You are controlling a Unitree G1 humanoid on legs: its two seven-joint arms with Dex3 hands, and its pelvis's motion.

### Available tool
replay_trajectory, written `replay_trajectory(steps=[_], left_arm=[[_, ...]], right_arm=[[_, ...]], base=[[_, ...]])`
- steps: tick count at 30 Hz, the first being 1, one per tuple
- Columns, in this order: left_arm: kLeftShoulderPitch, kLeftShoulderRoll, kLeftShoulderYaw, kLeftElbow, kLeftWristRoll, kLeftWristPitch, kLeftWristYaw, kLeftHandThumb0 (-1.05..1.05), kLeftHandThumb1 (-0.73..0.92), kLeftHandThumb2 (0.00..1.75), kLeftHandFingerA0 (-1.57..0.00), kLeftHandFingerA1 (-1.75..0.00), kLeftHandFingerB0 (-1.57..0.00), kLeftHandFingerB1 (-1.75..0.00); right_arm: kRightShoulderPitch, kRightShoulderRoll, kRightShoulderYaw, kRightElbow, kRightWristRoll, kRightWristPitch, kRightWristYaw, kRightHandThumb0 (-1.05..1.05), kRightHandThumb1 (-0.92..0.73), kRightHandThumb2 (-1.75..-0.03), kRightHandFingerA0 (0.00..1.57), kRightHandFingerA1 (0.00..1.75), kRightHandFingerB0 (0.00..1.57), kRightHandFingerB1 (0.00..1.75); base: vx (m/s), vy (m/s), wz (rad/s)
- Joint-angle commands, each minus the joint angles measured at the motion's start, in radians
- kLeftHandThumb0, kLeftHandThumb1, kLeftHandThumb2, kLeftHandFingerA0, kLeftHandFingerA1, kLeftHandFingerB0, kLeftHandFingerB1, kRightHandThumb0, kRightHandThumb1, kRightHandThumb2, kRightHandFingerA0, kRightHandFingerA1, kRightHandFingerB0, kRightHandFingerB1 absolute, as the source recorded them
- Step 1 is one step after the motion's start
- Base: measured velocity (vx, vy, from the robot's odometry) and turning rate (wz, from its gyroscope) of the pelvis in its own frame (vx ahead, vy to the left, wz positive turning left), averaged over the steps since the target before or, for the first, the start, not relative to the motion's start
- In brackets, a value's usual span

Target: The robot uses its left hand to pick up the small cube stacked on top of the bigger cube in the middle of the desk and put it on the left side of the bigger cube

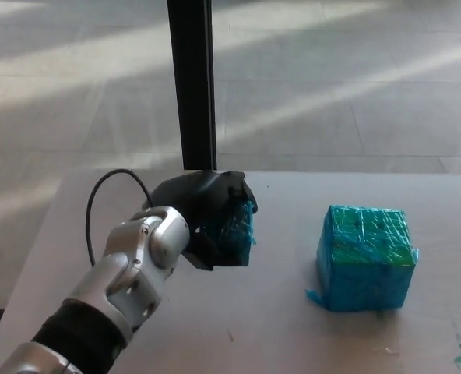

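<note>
The bigger cube (365, 257), wrapped in blue-green tape, sits on the grey desk (293, 335) at the right. Its top is bare. My left hand (207, 218) is well to its left, low over the desk, with the black fingers closed around the small blue-green cube (237, 234). Only one face of the small cube shows past the fingers. I cannot tell whether the small cube touches the desk. My silver left forearm runs down to the lower left corner. My right hand is out of the picture.
A black upright post (191, 86) rises behind the desk's far edge, just behind my left hand. A black cable (98, 202) loops from my wrist. Tiled floor lies beyond the desk.
</note>
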Motion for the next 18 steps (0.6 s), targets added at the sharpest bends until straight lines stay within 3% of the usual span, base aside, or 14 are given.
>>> replay_trajectory(steps=[1, 2, 4, 5, 6, 8, 9, 10, 11, 14, 16, 18], left_arm=[[0.05, -0.035, -0.027, 0.006, 0.058, 0.0, 0.091, -0.27, 0.72, 0.74, -0.78, -1.65, -0.74, -1.11], [0.056, -0.038, -0.03, 0.008, 0.064, -0.003, 0.103, -0.25, 0.71, 0.75, -0.82, -1.63, -0.78, -1.05], [0.063, -0.041, -0.033, 0.011, 0.071, -0.008, 0.121, -0.25, 0.71, 0.75, -0.82, -1.63, -0.78, -1.05], [0.078, -0.043, -0.046, 0.018, 0.082, -0.008, 0.131, -0.24, 0.7, 0.78, -0.81, -1.67, -0.78, -1.08], [0.076, -0.036, -0.064, 0.016, 0.101, 0.01, 0.104, -0.27, 0.75, 0.72, -0.77, -1.61, -0.75, -0.93], [0.078, -0.032, -0.074, 0.022, 0.109, 0.005, 0.107, -0.28, 0.72, 0.75, -0.77, -1.56, -0.76, -0.87], [0.085, -0.027, -0.078, 0.023, 0.114, -0.005, 0.117, -0.27, 0.71, 0.77, -0.78, -1.54, -0.79, -0.94], [0.091, -0.022, -0.083, 0.023, 0.119, -0.012, 0.119, -0.27, 0.72, 0.75, -0.78, -1.53, -0.78, -0.87], [0.097, -0.019, -0.087, 0.022, 0.121, -0.01, 0.112, -0.27, 0.73, 0.74, -0.75, -1.53, -0.74, -1.01], [0.11, -0.013, -0.093, 0.02, 0.127, -0.009, 0.106, -0.27, 0.73, 0.75, -0.75, -1.51, -0.74, -1.01], [0.135, -0.012, -0.085, 0.029, 0.121, -0.028, 0.137, -0.28, 0.67, 0.69, -0.81, -1.41, -0.79, -0.82], [0.139, -0.014, -0.081, 0.036, 0.121, -0.03, 0.149, -0.28, 0.67, 0.69, -0.81, -1.41, -0.79, -0.82]], right_arm=[[-0.015, -0.027, -0.018, -0.026, 0.011, -0.033, -0.009, -0.9, -0.72, -0.7, 0.28, 1.21, 0.2, 1.03], [-0.016, -0.026, -0.019, -0.024, 0.012, -0.034, -0.011, -0.91, -0.69, -0.74, 0.2, 1.29, 0.21, 1.06], [-0.017, -0.025, -0.02, -0.022, 0.013, -0.034, -0.012, -0.91, -0.69, -0.74, 0.2, 1.29, 0.21, 1.06], [-0.01, -0.017, -0.02, -0.04, 0.015, -0.017, -0.014, -0.89, -0.7, -0.73, 0.3, 1.21, 0.22, 1.02], [-0.011, -0.016, -0.021, -0.038, 0.017, -0.019, -0.016, -0.89, -0.7, -0.73, 0.29, 1.22, 0.22, 1.02], [-0.013, -0.013, -0.025, -0.04, 0.022, -0.014, -0.015, -0.89, -0.7, -0.73, 0.3, 1.22, 0.22, 1.02], [-0.013, -0.012, -0.026, -0.043, 0.023, -0.013, -0.014, -0.9, -0.66, -0.77, 0.21, 1.32, 0.23, 1.07], [-0.013, -0.01, -0.028, -0.045, 0.023, -0.014, -0.015, -0.89, -0.68, -0.72, 0.24, 1.26, 0.24, 1.06], [-0.016, -0.01, -0.028, -0.038, 0.022, -0.018, -0.015, -0.9, -0.64, -0.76, 0.22, 1.34, 0.24, 1.06], [-0.02, -0.01, -0.027, -0.028, 0.016, -0.029, -0.017, -0.9, -0.66, -0.76, 0.22, 1.32, 0.24, 1.06], [-0.018, -0.009, -0.024, -0.032, 0.011, -0.029, -0.02, -0.92, -0.68, -0.74, 0.22, 1.29, 0.24, 1.05], [-0.013, -0.008, -0.025, -0.04, 0.012, -0.03, -0.019, -0.92, -0.68, -0.74, 0.22, 1.29, 0.24, 1.05]], base=[[0.0, 0.0, 0.0], [0.0, 0.0, 0.0], [0.0, 0.0, 0.0], [0.0, 0.0, 0.0], [0.0, 0.0, 0.0], [0.0, 0.0, 0.0], [0.0, 0.0, 0.0], [0.0, 0.0, 0.0], [0.0, 0.0, 0.0], [0.0, 0.0, 0.0], [0.0, 0.0, 0.0], [0.0, 0.0, 0.0]])
